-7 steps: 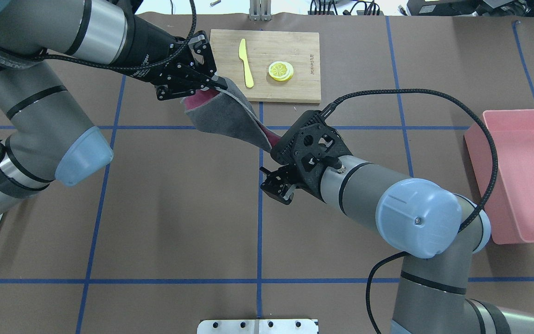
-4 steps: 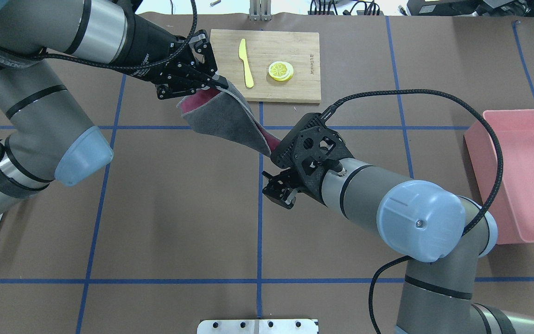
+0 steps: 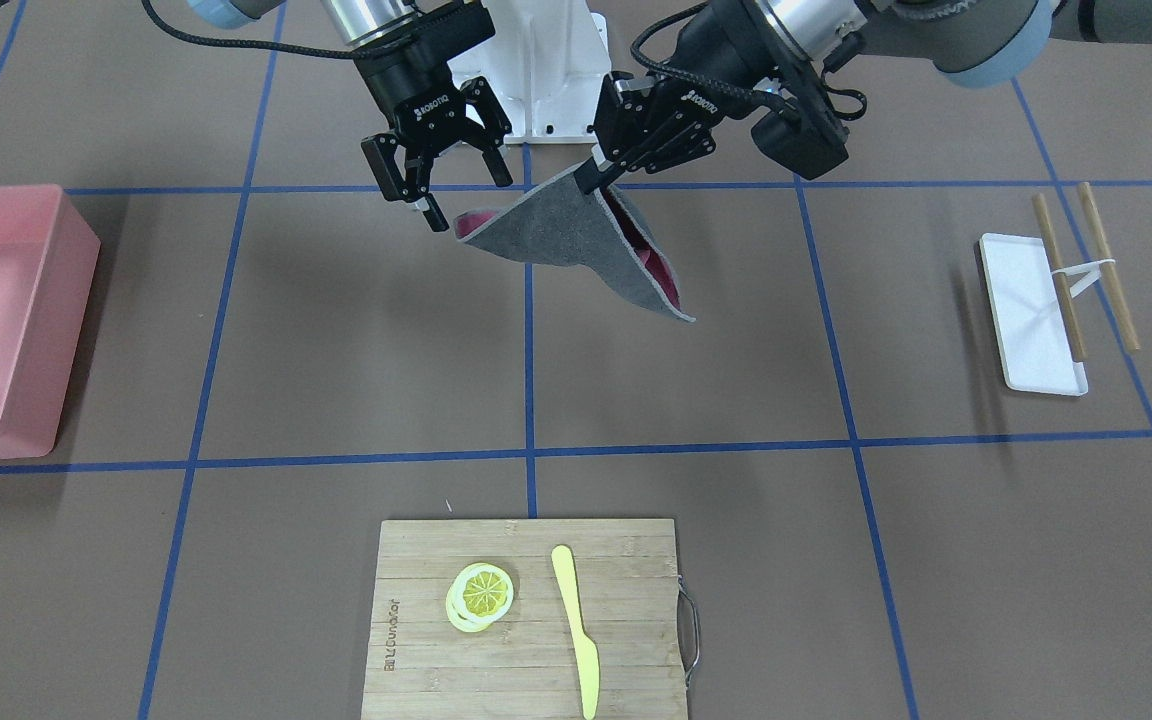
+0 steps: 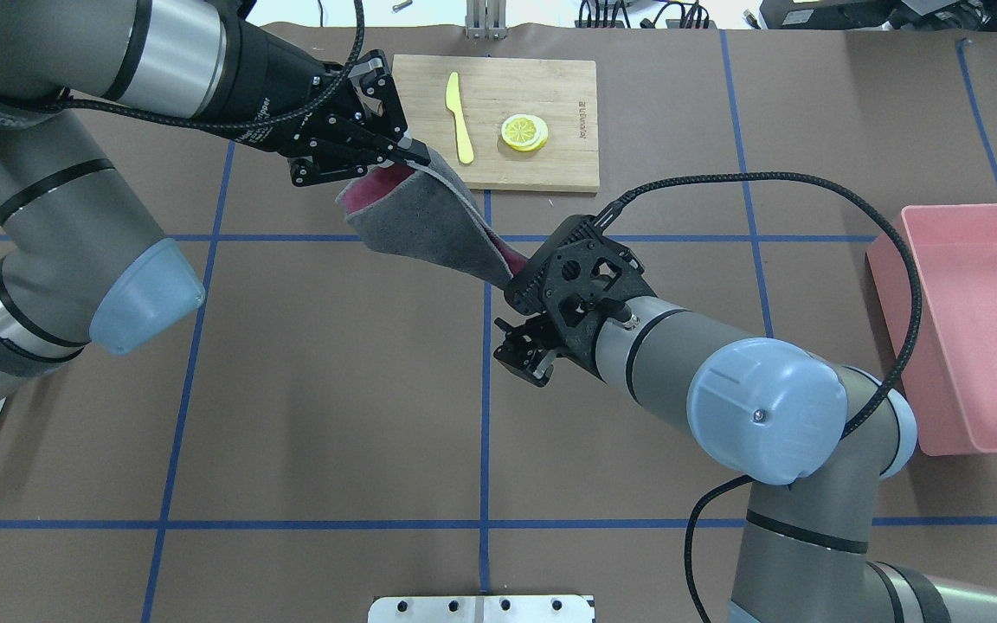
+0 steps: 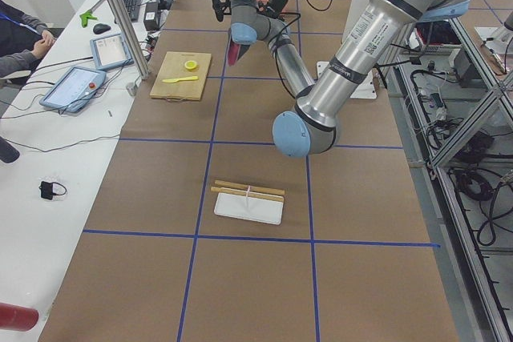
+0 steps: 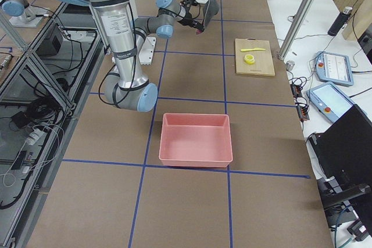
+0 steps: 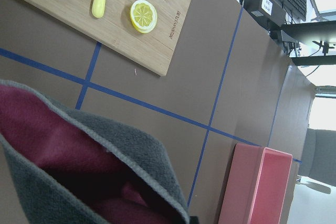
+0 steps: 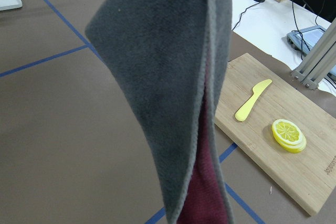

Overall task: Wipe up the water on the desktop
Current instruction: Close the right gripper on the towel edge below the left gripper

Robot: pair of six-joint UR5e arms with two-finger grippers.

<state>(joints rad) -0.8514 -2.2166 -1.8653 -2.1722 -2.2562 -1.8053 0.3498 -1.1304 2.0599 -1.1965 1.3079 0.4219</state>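
The wiping has not begun. The cloth [image 3: 576, 240], grey outside and dark red inside, hangs in the air over the middle of the bench [image 3: 336, 330]. It touches the brown surface nowhere that the views show. The left claw [image 3: 588, 182] is clamped tight on the cloth's upper edge and carries it. From that pinch the folded body sags to a low free corner.

The right claw [image 3: 469, 200] stands at the cloth's other corner with its fingers spread apart. In the front view it appears to grip nothing. The overhead view shows its tips too, with nothing held between them.

No water can be made out on the bench in any view. The matte brown between the blue tape lines looks evenly dry, so I cannot tell where the spill lies.

Only the first part looks done: the cloth is lifted and held. Probably left are a second grip or an opening of the fold, lowering the cloth onto the wet patch, and the strokes themselves.

On the side far from the robot, a cutting board [image 3: 626, 560] carries a lemon slice [image 3: 481, 592] and a yellow knife [image 3: 576, 630]. A pink bin [image 3: 76, 330] sits well off to the robot's right.
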